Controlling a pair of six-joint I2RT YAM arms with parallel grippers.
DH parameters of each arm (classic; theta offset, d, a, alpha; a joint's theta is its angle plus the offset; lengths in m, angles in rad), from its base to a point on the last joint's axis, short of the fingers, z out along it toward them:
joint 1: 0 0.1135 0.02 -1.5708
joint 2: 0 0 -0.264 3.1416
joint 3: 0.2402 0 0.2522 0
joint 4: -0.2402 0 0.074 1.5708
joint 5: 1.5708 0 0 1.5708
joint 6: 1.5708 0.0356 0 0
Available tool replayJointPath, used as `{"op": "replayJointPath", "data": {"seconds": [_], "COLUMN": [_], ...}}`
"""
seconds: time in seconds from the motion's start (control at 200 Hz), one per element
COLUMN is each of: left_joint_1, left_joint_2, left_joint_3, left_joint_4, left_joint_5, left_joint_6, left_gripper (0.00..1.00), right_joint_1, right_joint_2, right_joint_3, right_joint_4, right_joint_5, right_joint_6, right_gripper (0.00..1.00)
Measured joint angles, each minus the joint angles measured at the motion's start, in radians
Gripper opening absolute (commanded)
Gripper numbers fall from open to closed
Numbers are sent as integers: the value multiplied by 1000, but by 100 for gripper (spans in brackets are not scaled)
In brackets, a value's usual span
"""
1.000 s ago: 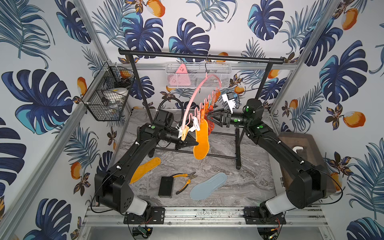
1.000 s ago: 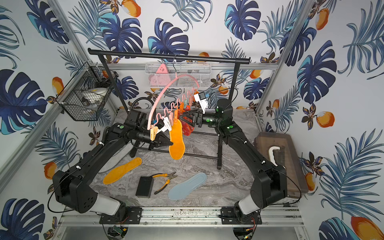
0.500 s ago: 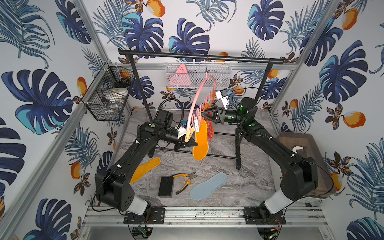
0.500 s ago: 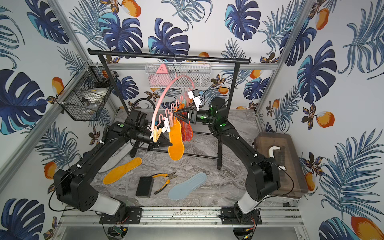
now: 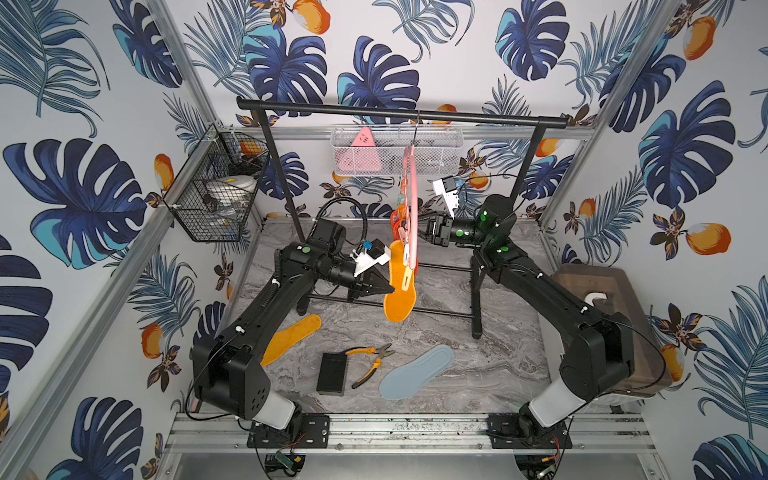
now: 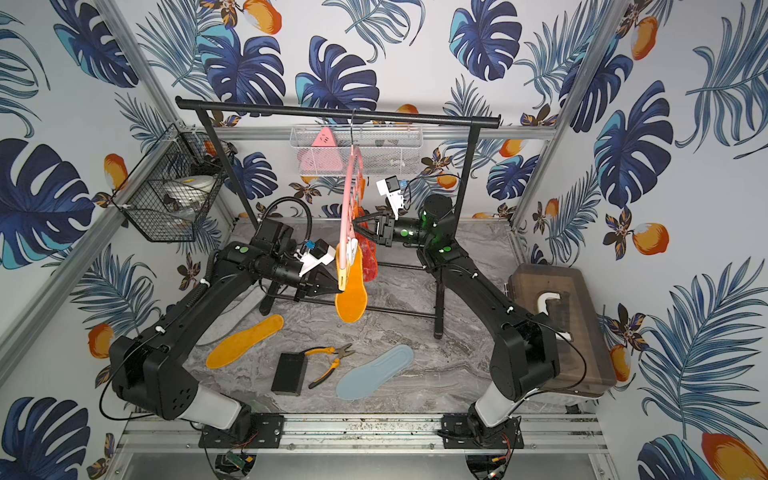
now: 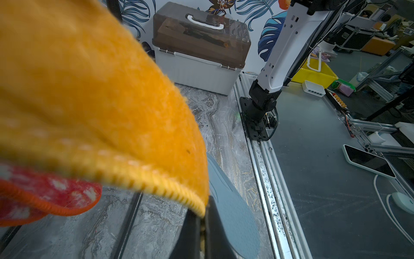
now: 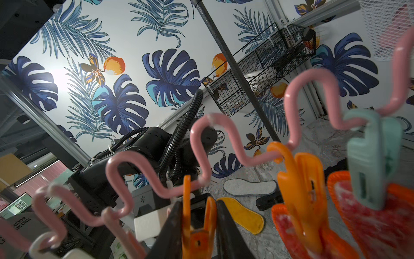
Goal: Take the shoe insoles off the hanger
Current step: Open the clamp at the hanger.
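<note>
**Hanging yellow-orange insole** (image 5: 400, 291): pegged to the pink hanger (image 5: 412, 199). Its side edge is clamped in the closed left hand (image 7: 202, 216).

**Two red-orange mesh insoles** (image 8: 380, 219): pegged to the same hanger, just beside the right hand (image 8: 199, 224).

**Right hand:** jaws pressed on either side of an orange peg (image 8: 198, 233) on the hanger.

**Bench** (image 5: 457, 299), below both hands: second yellow-orange insole (image 5: 291, 338) and light blue insole (image 5: 417, 372), lying well apart.

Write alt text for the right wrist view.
The right gripper straddles an orange peg on a wavy pink hanger. A second orange peg and a mint peg hold two red insoles; a yellow insole and a grey insole lie on the table.
</note>
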Motion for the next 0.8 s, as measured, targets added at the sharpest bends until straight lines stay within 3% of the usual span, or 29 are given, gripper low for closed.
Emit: {"op": "replayJointPath", "data": {"seconds": [0.225, 0.42, 0.801], "left_joint_1": [14, 66, 165], "left_joint_2": [-26, -47, -122], "left_joint_3": [-39, -68, -111], "left_joint_4": [-4, -50, -130], "left_joint_5": [-53, -138, -473], "left_joint_6": [0, 0, -61], "left_gripper": [0, 0, 0], "right_joint_1": [1, 1, 0], "right_joint_2": [-36, -51, -148], "right_joint_3": [-5, -26, -144], "right_joint_4": [-80, -168, -262], "right_joint_5": [49, 103, 241], "right_joint_6": [-91, -167, -265], "right_gripper": [30, 61, 71]}}
